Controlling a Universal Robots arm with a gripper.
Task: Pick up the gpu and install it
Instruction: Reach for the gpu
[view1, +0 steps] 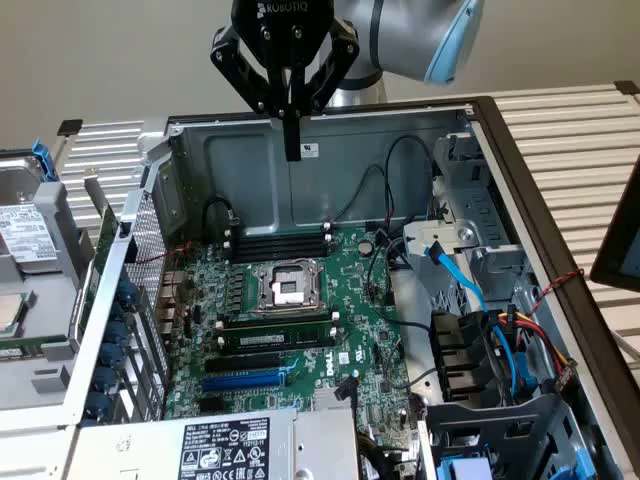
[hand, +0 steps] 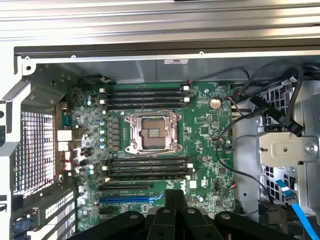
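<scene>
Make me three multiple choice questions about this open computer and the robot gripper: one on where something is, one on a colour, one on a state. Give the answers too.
1. Where is the gripper?
A. Above the open computer case
B. On the table beside it
C. Deep inside it

2. One long slot on the motherboard stands out from the black ones. What colour is it?
A. Red
B. Blue
C. Yellow

3. The gripper's fingers are:
A. Wide open
B. Shut on a card
C. Shut, holding nothing

Answers:
1. A, it hangs over the case, clear of the motherboard.
2. B, the slot is blue in both views.
3. C, the fingers are pressed together with nothing between them.
</scene>
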